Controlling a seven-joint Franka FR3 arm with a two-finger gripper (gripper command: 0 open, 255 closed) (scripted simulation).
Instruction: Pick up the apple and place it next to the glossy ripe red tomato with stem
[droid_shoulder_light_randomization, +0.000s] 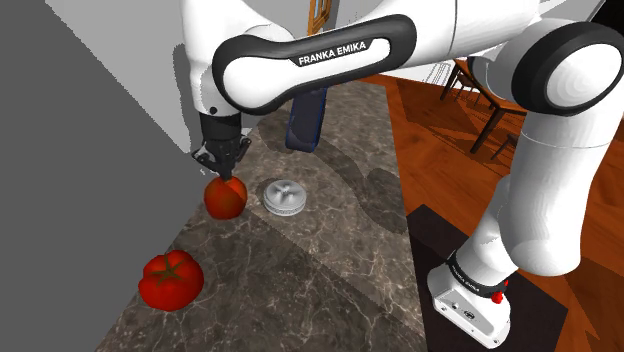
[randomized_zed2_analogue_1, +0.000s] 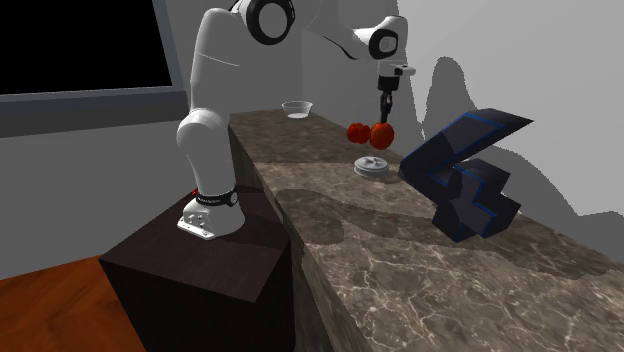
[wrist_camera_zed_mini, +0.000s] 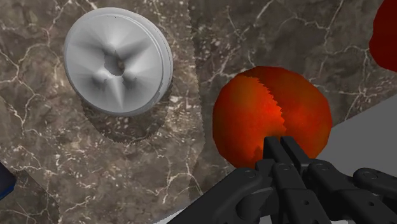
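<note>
We see the gripper (droid_shoulder_light_randomization: 222, 171), fingers pressed together, tips at the top of the red apple (droid_shoulder_light_randomization: 226, 199) left of centre on the veined countertop (droid_shoulder_light_randomization: 330, 265), the tomato (droid_shoulder_light_randomization: 171, 280) at lower left.

The words FRANKA EMIKA stand in white capitals on the black band along the arm (droid_shoulder_light_randomization: 333, 53).

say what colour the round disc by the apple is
The disc is plain light grey, clearest in the wrist view.
</note>
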